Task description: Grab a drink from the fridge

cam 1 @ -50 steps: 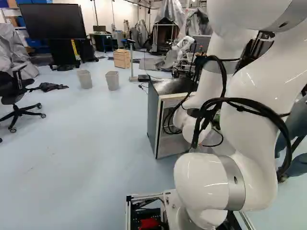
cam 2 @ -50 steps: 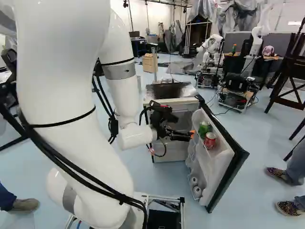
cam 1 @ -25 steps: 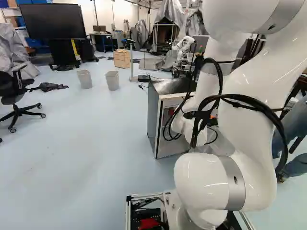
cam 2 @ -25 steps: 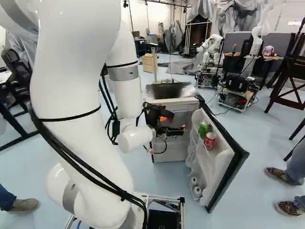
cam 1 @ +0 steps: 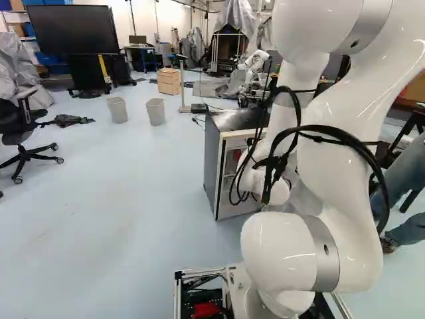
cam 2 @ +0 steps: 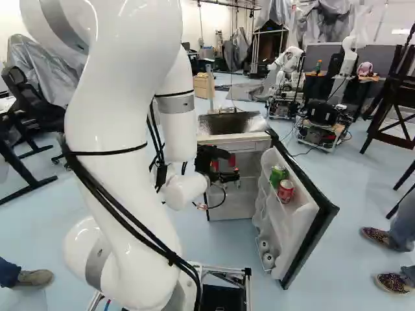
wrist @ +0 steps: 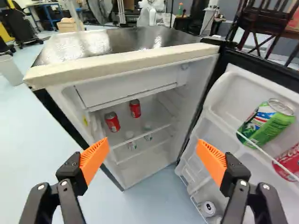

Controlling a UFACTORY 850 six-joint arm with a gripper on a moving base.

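Mini fridge (wrist: 121, 64) ahead of us gapes wide, so the opening leaves us a way in. Its door (wrist: 261, 70) is swung out on the hinge side, and we should keep our wrist well off that. Under the fridge's freezer compartment (wrist: 126, 88), the upper wire shelf (wrist: 161, 129) carries our likeliest drinks. Our gripper (wrist: 152, 143) waits outside the fridge's mouth, fingers spread apart with nothing between the orange pads (wrist: 95, 158). Two more drinks, a green soda can (wrist: 266, 122) and a red soda can (wrist: 288, 163), sit in the fridge's door rack. Inside the fridge stand two smaller-looking red cans: the front red can (wrist: 112, 122), toward the unhinged wall, and the rear red can (wrist: 135, 108), deeper and nearer the hinge.

We judge the step is lining up, with no drink gripped. The front can looks the easier pick. We'd first lower and level the wrist to clear the fridge's top edge, then centre on that can, slide in straight above the shelf wire, and close around its middle. Coming in skewed could tip it or knock its neighbour.
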